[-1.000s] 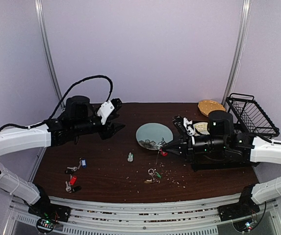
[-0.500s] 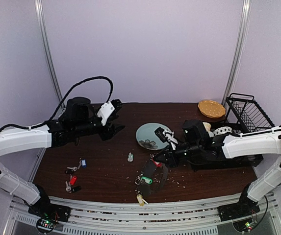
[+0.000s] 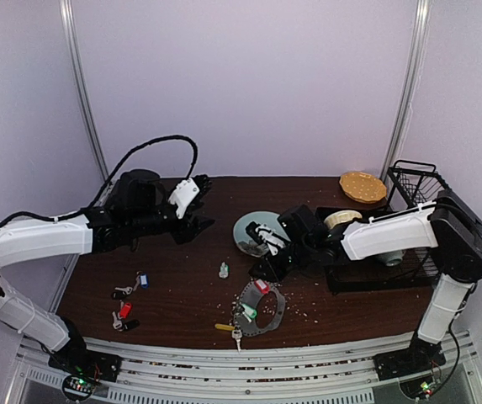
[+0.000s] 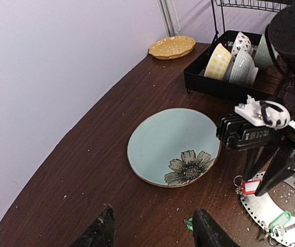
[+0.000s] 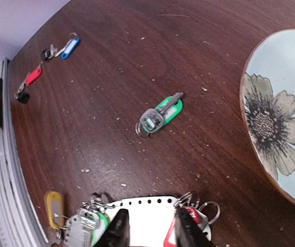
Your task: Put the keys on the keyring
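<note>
The left gripper [image 4: 152, 229] hangs half open and empty above the table [image 3: 182, 261], left of the plate [image 4: 152, 144]. Near the table's left edge lie a blue-tagged key [image 3: 142, 280] and a red-tagged key [image 3: 124, 310], both loose. Farther right a green-tagged key [image 5: 160, 116] lies alone, between those two and the plate. The keyring [image 4: 255, 211] lies flat toward the front edge, just in front of the plate. It is a pale grey metal oval band, hollow in the middle, with a row of small holes along its rim. Keys hang from it, marked by a yellow tag [image 5: 54, 208], a green tag [image 4: 280, 219] and a red tag [image 4: 250, 186]. The right gripper [image 5: 151, 218] points down at the ring's rim beside the red tag, jaws a little apart and clamping nothing.
</note>
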Robot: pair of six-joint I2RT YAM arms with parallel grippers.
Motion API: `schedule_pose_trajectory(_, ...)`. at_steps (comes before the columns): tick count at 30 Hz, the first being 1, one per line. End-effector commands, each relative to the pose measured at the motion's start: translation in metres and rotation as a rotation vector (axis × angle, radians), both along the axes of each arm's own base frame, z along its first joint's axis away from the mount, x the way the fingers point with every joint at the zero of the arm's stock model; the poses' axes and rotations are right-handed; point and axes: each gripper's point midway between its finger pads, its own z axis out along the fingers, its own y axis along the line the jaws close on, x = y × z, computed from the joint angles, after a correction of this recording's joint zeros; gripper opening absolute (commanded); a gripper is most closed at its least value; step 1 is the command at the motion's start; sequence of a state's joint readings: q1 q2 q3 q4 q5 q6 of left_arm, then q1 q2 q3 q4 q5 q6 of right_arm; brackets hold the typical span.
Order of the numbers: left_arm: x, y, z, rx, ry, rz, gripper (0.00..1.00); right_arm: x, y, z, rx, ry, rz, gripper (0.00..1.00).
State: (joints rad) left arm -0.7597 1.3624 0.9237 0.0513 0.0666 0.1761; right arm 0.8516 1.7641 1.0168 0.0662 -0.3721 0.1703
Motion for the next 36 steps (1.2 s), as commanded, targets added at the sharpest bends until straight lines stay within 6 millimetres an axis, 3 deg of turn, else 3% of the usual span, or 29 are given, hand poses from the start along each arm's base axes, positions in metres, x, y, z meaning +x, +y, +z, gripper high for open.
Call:
schedule_pose_trajectory(1, 0.008, -0.002, 0.009, -0.026, -0.020, 0.020, 0.54, 0.015, 0.006, 0.059, 0.058, -0.123, -0.016, 0.42)
schedule_pose_trajectory(4, 0.010, 0.001, 0.008, -0.025, -0.024, 0.030, 0.54, 0.024, 0.001, 0.102, 0.110, -0.202, -0.028, 0.48)
schedule_pose_trajectory(6, 0.012, 0.002, 0.008, -0.027, -0.025, 0.042, 0.54, 0.035, -0.014, 0.126, 0.137, -0.244, -0.074, 0.48)
schedule_pose_trajectory(9, 0.020, 0.010, 0.008, -0.052, -0.021, 0.086, 0.54, 0.050, -0.049, 0.152, 0.138, -0.322, -0.159, 0.51)
schedule_pose_trajectory(12, 0.039, 0.032, 0.007, -0.097, 0.003, 0.206, 0.56, 0.075, -0.101, 0.166, 0.135, -0.395, -0.313, 0.61)
schedule_pose_trajectory(13, 0.048, 0.044, 0.006, -0.111, 0.014, 0.264, 0.56, 0.084, -0.121, 0.165, 0.146, -0.405, -0.375, 0.69)
schedule_pose_trajectory(15, 0.067, 0.073, 0.007, -0.145, 0.044, 0.395, 0.57, 0.100, -0.155, 0.159, 0.163, -0.417, -0.468, 0.98)
schedule_pose_trajectory(19, 0.090, 0.156, 0.002, -0.225, 0.112, 0.688, 0.57, 0.122, -0.205, 0.138, 0.122, -0.424, -0.603, 1.00)
schedule_pose_trajectory(22, 0.083, 0.214, -0.009, -0.285, 0.056, 0.918, 0.63, 0.135, -0.246, 0.127, 0.123, -0.435, -0.750, 1.00)
schedule_pose_trajectory(26, 0.070, 0.267, -0.028, -0.403, -0.059, 1.091, 0.70, 0.142, -0.305, 0.115, 0.113, -0.497, -0.986, 1.00)
schedule_pose_trajectory(31, 0.076, 0.307, -0.036, -0.353, -0.207, 1.201, 0.71, 0.137, -0.342, 0.108, 0.030, -0.615, -1.130, 1.00)
schedule_pose_trajectory(36, 0.095, 0.306, -0.033, -0.242, -0.304, 1.161, 0.72, 0.116, -0.371, 0.102, 0.067, -0.710, -1.285, 1.00)
